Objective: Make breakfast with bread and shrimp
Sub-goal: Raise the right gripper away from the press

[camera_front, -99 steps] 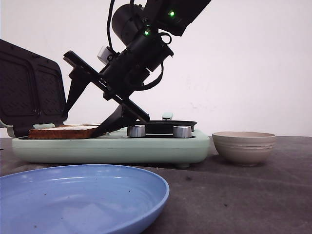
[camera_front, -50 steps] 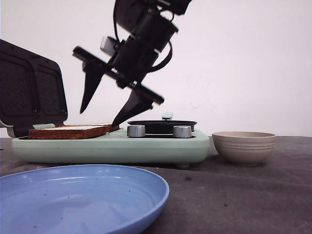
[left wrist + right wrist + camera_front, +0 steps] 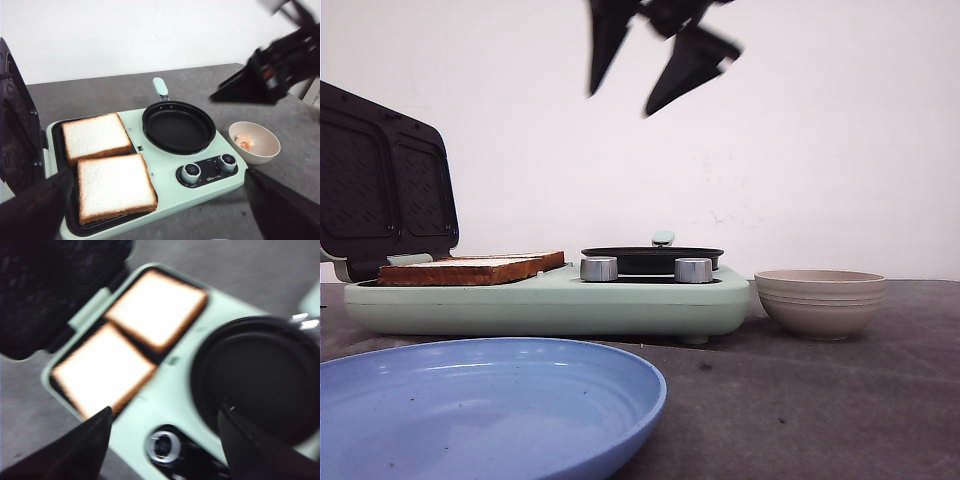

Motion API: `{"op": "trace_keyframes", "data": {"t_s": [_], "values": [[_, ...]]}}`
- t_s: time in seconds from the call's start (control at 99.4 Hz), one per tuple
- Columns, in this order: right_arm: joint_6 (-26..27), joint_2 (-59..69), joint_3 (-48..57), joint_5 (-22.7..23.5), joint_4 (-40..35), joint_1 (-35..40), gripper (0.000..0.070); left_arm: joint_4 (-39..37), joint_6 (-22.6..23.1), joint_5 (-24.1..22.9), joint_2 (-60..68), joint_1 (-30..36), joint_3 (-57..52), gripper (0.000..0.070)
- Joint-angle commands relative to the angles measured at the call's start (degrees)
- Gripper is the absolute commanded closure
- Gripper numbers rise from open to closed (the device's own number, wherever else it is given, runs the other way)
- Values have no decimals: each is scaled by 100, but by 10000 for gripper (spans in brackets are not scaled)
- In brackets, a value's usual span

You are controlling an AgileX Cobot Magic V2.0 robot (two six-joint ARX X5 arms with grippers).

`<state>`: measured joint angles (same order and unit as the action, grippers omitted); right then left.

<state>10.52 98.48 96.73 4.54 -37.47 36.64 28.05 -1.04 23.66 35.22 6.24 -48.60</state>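
The 2 slices of bread (image 3: pixel 104 166) lie flat, side by side and touching, on the grill plate at the 9 o'clock end of the mint-green breakfast maker (image 3: pixel 550 300). From the front their brown crust edge and a strip of their white tops show, and the 2 can be told apart, one reaching out behind the other. The open lid (image 3: pixel 380 190) stands up behind them, cut off at the frame edge.

The right hand (image 3: pixel 655 50) hangs high above the appliance, its black fingers (image 3: pixel 688 62) spread wide with nothing between them; its body is cropped out at 12 o'clock and the tips are blurred. The right wrist view is smeared throughout.

The left hand (image 3: pixel 160 210) shows only as 2 dark fingertips in the corners of its own view, far apart and empty.

The shrimp (image 3: pixel 244 141) sits in the beige bowl (image 3: pixel 820 300) on the counter (image 3: pixel 820 400), at 3 o'clock of the appliance; from the front the bowl's wall hides it. The black pan (image 3: pixel 179 126) sits beside the bread. A blue plate (image 3: pixel 490 400) fills the foreground, partly cut off.
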Motion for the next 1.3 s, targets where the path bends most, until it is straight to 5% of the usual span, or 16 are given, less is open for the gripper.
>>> {"op": "trace_keyframes", "data": {"t_s": [0.0,0.473,0.805,1.288], "values": [[-396,-162,136,-111,-52,44,285,-55,11,-31,20,17,-76,73],[-675,-1668,-929,-219,455,85,299,-48,13,-31,20,17,-79,73],[-481,-3311,-3462,-356,1537,83,694,140,9,-28,20,17,-79,73],[-153,-4520,-4752,-612,1738,83,697,155,11,-28,20,15,-79,73]]}}
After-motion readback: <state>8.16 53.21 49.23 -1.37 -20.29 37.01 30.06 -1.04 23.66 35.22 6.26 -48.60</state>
